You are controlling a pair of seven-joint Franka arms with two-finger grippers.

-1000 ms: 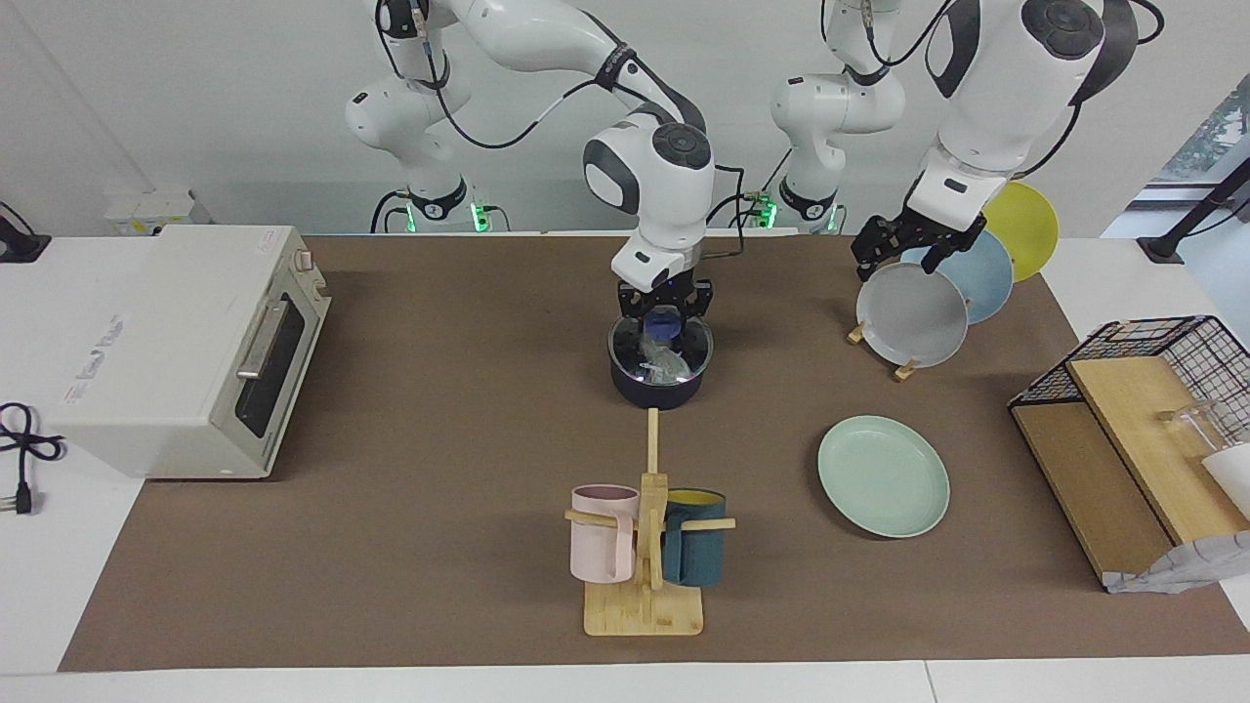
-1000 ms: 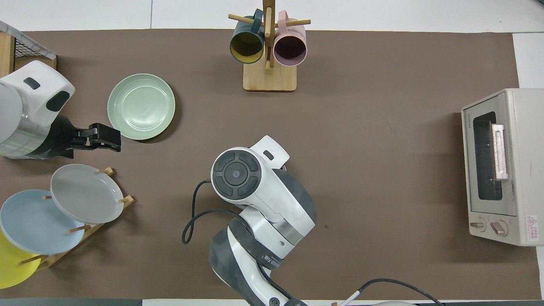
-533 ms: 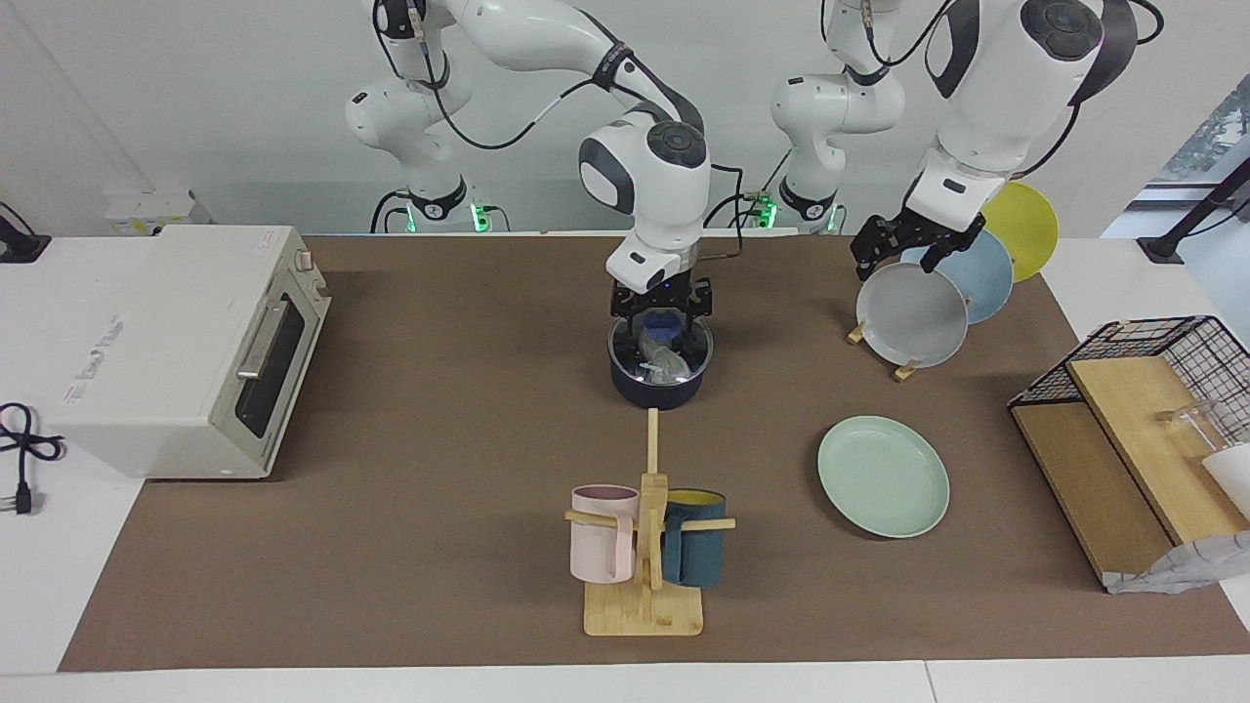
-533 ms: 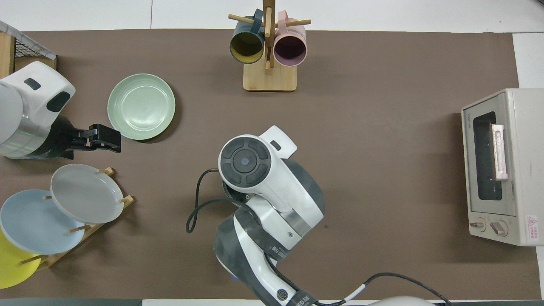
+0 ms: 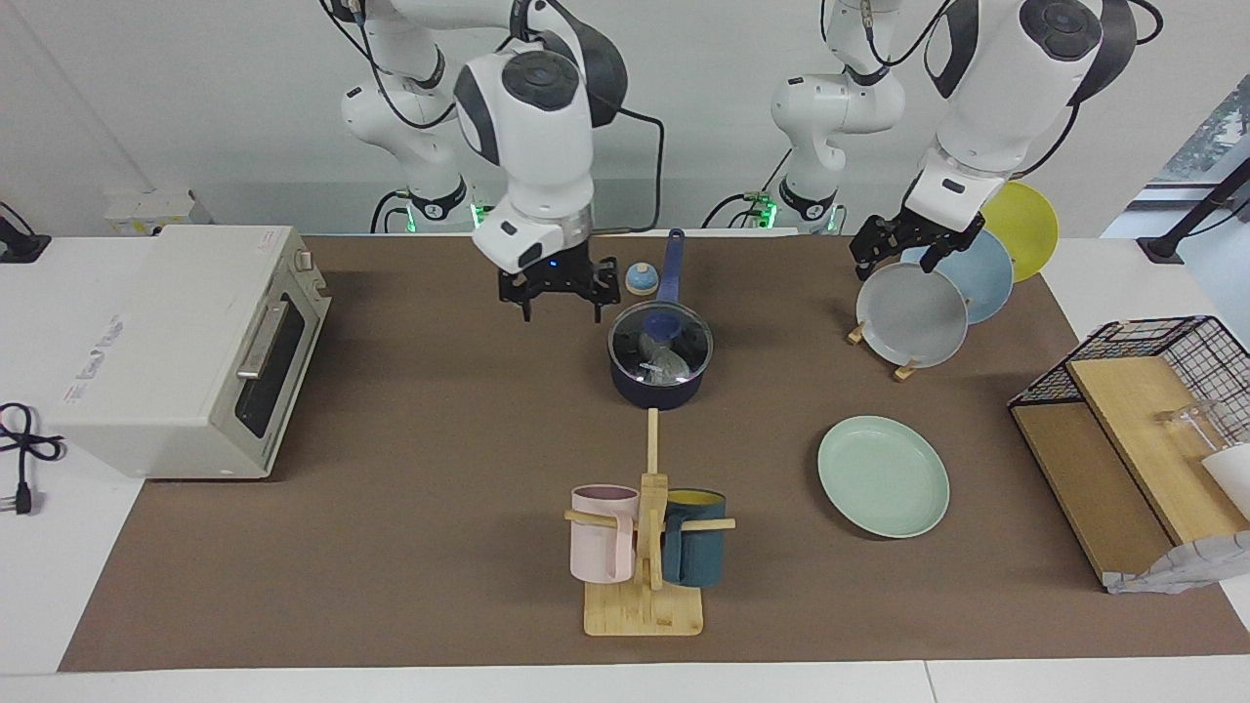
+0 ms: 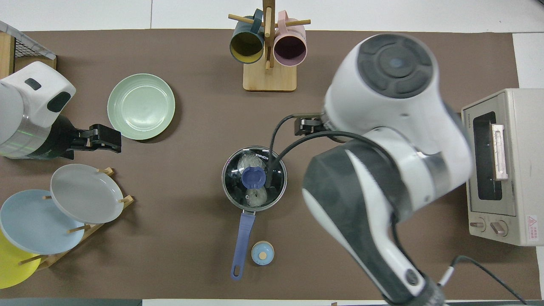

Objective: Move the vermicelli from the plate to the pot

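The dark pot (image 5: 656, 389) stands mid-table with its blue handle (image 6: 241, 242) pointing toward the robots. A glass lid with a blue knob (image 6: 253, 177) sits on it. Two whitish vermicelli nests (image 6: 256, 196) show through the lid, inside the pot (image 6: 227, 187). The mint-green plate (image 5: 884, 475) lies bare toward the left arm's end, also in the overhead view (image 6: 141, 106). My right gripper (image 5: 561, 307) is open and empty, up over the mat beside the pot. My left gripper (image 5: 898, 266) hangs open over the grey plate (image 5: 913, 314) and waits.
A small round blue thing (image 6: 262, 253) lies beside the pot handle. A wooden mug stand (image 5: 645, 596) holds a pink and a teal mug. A plate rack (image 6: 80, 231) holds grey, light blue and yellow plates. A toaster oven (image 5: 186, 347) and a wire basket (image 5: 1152, 342) stand at the table's ends.
My right gripper has come off the lid's knob, risen and swung toward the toaster oven's end. The lid stays on the pot. The left arm has not moved.
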